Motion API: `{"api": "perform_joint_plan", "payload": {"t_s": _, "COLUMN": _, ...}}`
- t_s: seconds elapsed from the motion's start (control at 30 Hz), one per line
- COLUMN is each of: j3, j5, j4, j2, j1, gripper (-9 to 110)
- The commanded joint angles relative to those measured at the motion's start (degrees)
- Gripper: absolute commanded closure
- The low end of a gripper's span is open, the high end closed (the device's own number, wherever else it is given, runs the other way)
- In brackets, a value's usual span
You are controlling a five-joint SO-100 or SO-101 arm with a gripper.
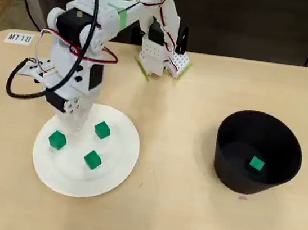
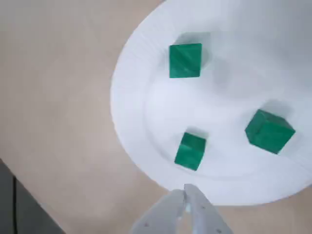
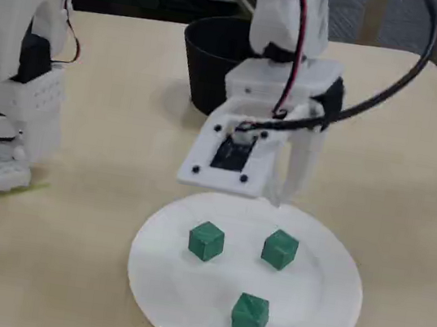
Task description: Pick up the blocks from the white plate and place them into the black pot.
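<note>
The gripper hangs over the white plate with its fingers pressed together and nothing between them; three green blocks lie on the plate, well apart, and a fourth block sits inside the black pot. If it descends without opening, the fingertips would likely knock the nearest cube aside; a loose plate could also slide.

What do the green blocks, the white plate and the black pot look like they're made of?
Green blocks: probably painted wood or plastic, with a flat, even colour. White plate: maybe paper or matte plastic, as no glare shows. Black pot: likely matte plastic, with thin, dull walls.
</note>
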Motion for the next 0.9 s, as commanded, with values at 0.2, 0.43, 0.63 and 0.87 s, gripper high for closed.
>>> {"api": "perform_joint_plan", "payload": {"t_s": 0.2, "j3": 22.9, "j5": 1.7, "j4": -17.5, "j2": 13.2, "j1": 8.7, "gripper": 104}}
{"api": "perform_joint_plan", "payload": {"t_s": 0.43, "j3": 25.3, "j5": 1.7, "j4": -24.8, "j2": 9.7, "j1": 8.8, "gripper": 99}}
{"api": "perform_joint_plan", "payload": {"t_s": 0.63, "j3": 24.8, "j5": 1.4, "j4": -26.1, "j2": 6.1, "j1": 8.9, "gripper": 80}}
{"api": "perform_joint_plan", "payload": {"t_s": 0.87, "j3": 24.7, "j5": 1.6, "j4": -25.7, "j2": 3.9, "j1": 9.6, "gripper": 76}}
